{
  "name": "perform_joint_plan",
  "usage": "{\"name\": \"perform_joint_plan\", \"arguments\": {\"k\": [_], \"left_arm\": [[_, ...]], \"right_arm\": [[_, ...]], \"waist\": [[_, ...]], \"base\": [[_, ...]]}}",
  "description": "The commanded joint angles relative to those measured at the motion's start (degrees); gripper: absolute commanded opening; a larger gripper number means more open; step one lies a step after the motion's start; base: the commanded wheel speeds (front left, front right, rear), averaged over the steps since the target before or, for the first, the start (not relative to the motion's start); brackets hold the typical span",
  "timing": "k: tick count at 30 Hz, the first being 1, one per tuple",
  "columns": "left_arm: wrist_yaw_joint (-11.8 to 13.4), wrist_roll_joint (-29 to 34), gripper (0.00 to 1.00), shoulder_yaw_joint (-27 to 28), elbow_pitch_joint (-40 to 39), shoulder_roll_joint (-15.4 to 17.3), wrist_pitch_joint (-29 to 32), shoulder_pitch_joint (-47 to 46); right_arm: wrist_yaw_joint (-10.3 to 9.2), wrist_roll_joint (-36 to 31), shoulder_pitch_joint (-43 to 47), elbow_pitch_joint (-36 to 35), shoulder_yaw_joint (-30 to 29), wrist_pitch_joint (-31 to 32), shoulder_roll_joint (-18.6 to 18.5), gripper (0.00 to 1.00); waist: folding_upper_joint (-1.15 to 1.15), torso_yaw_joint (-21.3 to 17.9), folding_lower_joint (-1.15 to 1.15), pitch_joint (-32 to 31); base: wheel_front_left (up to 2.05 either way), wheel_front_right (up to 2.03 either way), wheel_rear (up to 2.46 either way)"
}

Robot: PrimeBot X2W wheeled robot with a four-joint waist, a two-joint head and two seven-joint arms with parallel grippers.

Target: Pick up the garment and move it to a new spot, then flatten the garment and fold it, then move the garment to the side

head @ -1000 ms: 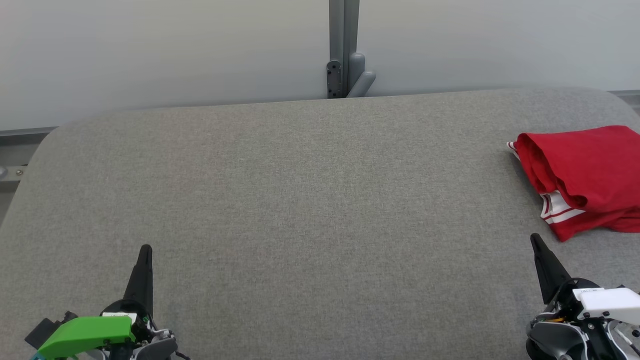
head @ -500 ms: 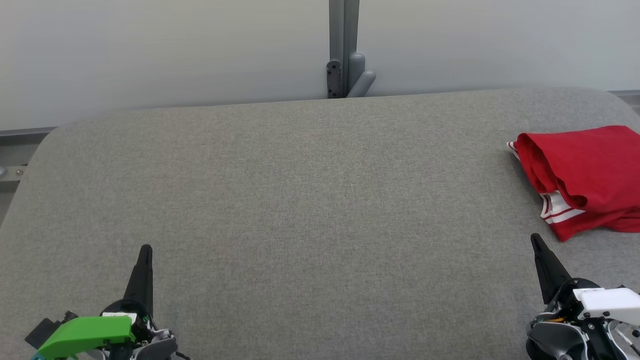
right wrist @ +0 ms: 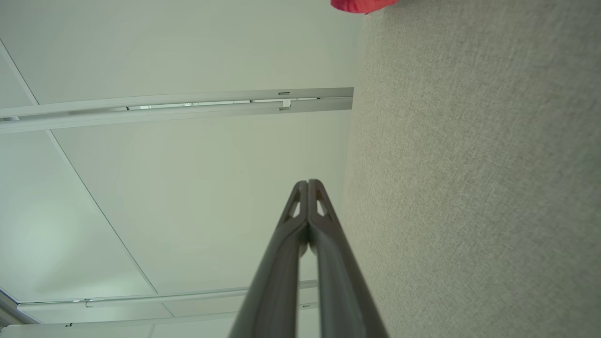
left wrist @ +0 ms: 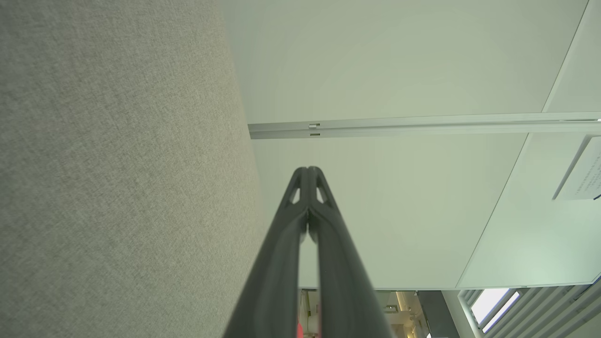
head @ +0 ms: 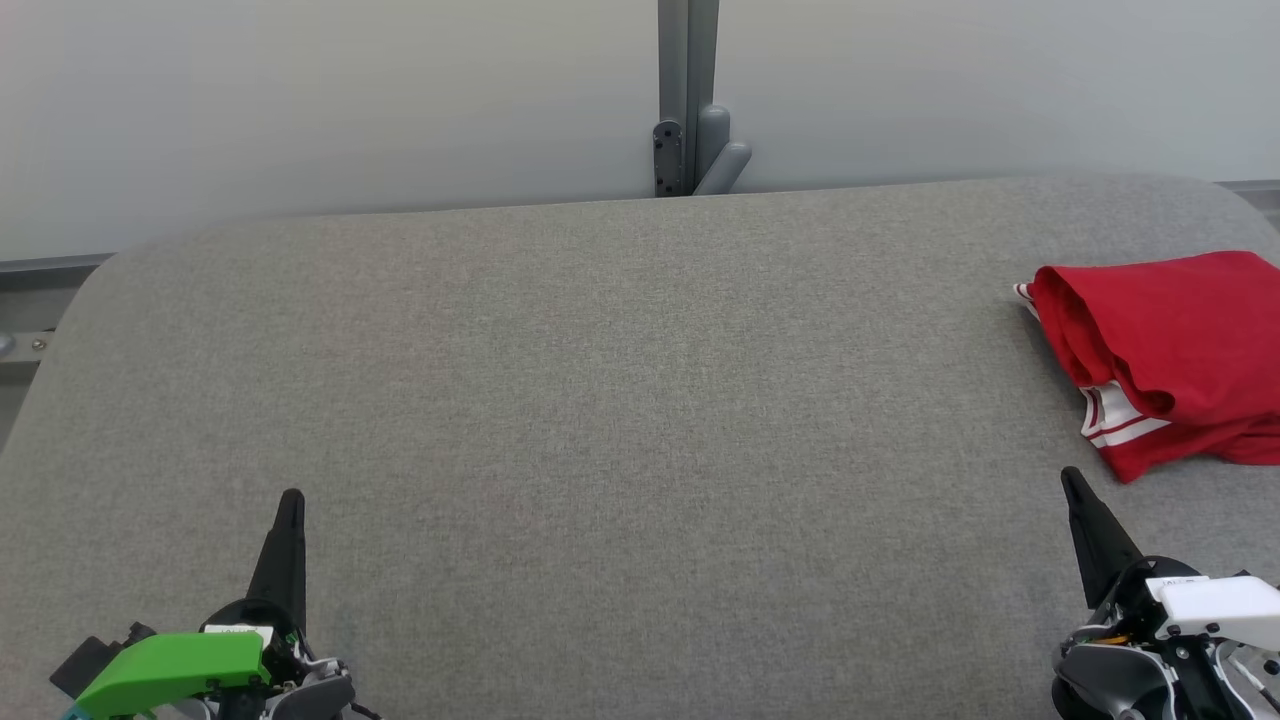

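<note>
- Currently the garment [head: 1165,355], red with white stripes at one hem, lies bunched and loosely folded at the far right edge of the grey counter [head: 600,400], partly cut off by the head view's right border.
- Left end effector [head: 288,540]: low at the near left, fingers pressed together, holding nothing; the left wrist view confirms the tips meet.
- Right end effector [head: 1085,520]: low at the near right, fingers likewise closed and empty, tips meeting in the right wrist view.
- Key relation: garment sits ahead of and slightly to the right of the right end effector, near it; well apart from the left one. Right arm is the nearer.
- Garment's visible part looks wider left to right than near to far in the head view.
- Judgement: state is consistent with the final move-aside done, or with a pick not yet begun; cannot tell which.
</note>
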Motion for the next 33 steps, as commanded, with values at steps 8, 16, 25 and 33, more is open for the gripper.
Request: {"name": "perform_joint_plan", "arguments": {"k": [8,16,25,33], "left_arm": [[-0.4,0.2,0.00,0.2,0.0,0.0,0.1,-0.8],[-0.4,0.2,0.00,0.3,0.0,0.0,0.2,-0.8],[-0.4,0.2,0.00,0.3,0.0,-0.1,0.2,-0.8],[-0.4,0.3,0.00,0.3,0.0,-0.1,0.2,-0.8]], "right_arm": [[0.02,-0.3,-0.6,0.1,-0.2,0.2,0.0,0.00],[0.02,-0.3,-0.6,0.1,-0.3,0.2,0.0,0.00],[0.02,-0.4,-0.6,0.1,-0.3,0.3,0.1,0.00],[0.02,-0.4,-0.6,0.1,-0.3,0.3,0.1,0.00]], "waist": [[0.00,0.0,0.00,0.0],[0.00,0.0,0.00,0.0],[0.00,0.0,0.00,0.0],[0.00,0.0,0.00,0.0]], "base": [[0.00,0.00,0.00],[0.00,0.00,0.00],[0.00,0.00,0.00],[0.00,0.00,0.00]]}}
